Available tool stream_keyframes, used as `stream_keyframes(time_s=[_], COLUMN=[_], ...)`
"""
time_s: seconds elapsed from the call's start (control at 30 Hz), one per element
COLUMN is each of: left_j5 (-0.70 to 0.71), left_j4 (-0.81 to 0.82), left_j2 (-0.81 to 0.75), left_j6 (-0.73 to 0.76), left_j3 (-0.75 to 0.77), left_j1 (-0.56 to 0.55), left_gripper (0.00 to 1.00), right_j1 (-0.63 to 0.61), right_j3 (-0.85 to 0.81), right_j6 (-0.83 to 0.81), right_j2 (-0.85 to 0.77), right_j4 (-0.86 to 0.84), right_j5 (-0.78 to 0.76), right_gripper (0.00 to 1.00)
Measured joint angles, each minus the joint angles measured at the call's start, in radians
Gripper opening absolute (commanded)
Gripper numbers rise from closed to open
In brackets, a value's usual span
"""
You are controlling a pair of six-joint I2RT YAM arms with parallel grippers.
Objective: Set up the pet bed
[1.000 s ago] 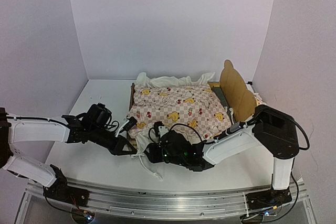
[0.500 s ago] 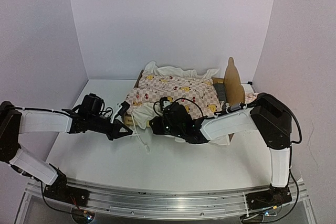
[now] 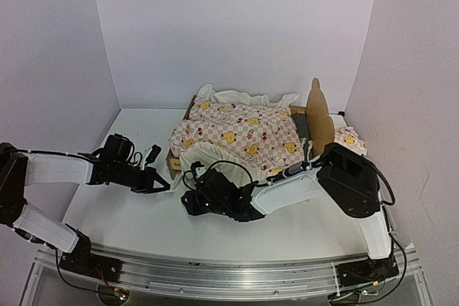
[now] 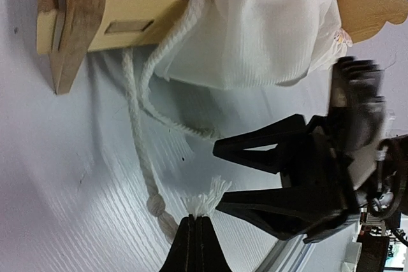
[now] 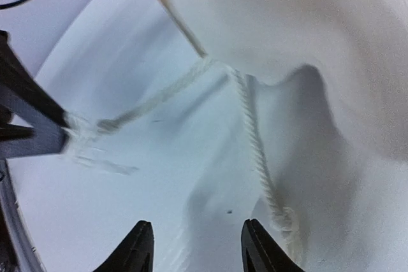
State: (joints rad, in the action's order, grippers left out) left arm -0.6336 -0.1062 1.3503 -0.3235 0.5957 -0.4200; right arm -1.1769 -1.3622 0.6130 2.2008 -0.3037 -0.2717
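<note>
Left tool [image 4: 195, 226] stays clamped shut on the frayed end of the cord [image 4: 207, 198], now drawn further left. Right tool [image 5: 196, 227], fingers apart and empty, has dropped to the bench [image 3: 129, 227] before the pet bed [image 3: 318, 116], unmoved at rear.

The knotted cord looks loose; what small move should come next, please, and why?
Probably shift the right pincer over the knotted cord and close: its jaws stand open, the knot lies just outside them, and the left pincer already pinches the frayed cord.
</note>
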Motion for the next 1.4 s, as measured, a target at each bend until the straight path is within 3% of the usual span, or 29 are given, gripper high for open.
stream_keyframes(time_s=[0.17,0.37,0.87,1.0,1.2,1.4], left_j5=[0.016,0.027,0.007,0.039,0.117,0.119], left_j4=[0.137,0.208,0.233,0.220,0.212,0.210], left_j2=[0.017,0.024,0.033,0.032,0.032,0.031], left_j6=[-0.002,-0.042,-0.070,-0.071,-0.068,-0.073], left_j3=[-0.020,-0.069,-0.078,-0.078,-0.078,-0.078], left_j1=[0.001,0.000,0.000,0.000,0.000,0.000], left_gripper=[0.00,0.00,0.00,0.00,0.00,0.00], right_j1=[0.004,0.002,-0.002,-0.002,0.005,0.031], right_j3=[-0.033,-0.076,-0.104,-0.112,-0.196,-0.230], right_j6=[-0.042,-0.119,-0.274,-0.335,-0.360,-0.340], right_j2=[0.055,0.056,0.012,-0.020,-0.001,0.096], right_j4=[0.068,0.160,0.378,0.377,0.336,0.277], right_j5=[-0.078,-0.126,-0.154,-0.118,-0.092,-0.119], right_gripper=[0.52,0.43,0.43,0.40,0.51,0.50])
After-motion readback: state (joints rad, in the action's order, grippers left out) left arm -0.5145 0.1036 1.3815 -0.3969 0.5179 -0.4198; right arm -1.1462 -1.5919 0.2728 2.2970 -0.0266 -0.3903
